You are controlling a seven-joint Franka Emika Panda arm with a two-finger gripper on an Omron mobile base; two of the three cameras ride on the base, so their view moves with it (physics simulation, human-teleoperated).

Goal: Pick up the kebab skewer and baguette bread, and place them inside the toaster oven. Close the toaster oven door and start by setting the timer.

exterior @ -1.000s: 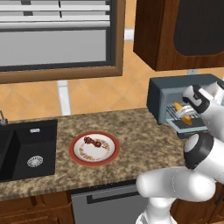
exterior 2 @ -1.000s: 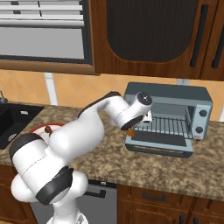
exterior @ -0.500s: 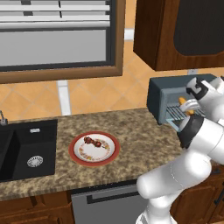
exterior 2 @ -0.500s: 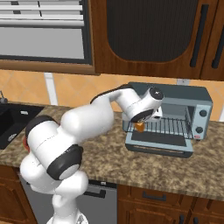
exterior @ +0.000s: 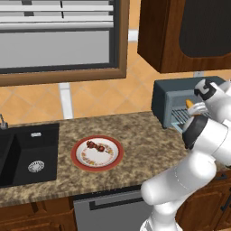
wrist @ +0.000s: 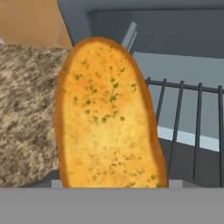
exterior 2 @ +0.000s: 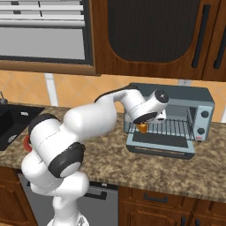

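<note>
One baguette bread (wrist: 109, 118) is gripped by the gripper (exterior 2: 143, 126) at the toaster oven (exterior 2: 176, 119) rack; kebab skewer (exterior: 99, 147) is left plated.

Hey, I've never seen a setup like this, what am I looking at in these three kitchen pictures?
A white robot arm in a simulated kitchen. Two pictures come from cameras behind it, left and right; the third looks along its hand. Its gripper holds the baguette bread at the open toaster oven, by the wire rack; the oven door hangs down. On the counter a red-rimmed plate carries the kebab skewer, beside a black sink.
</note>
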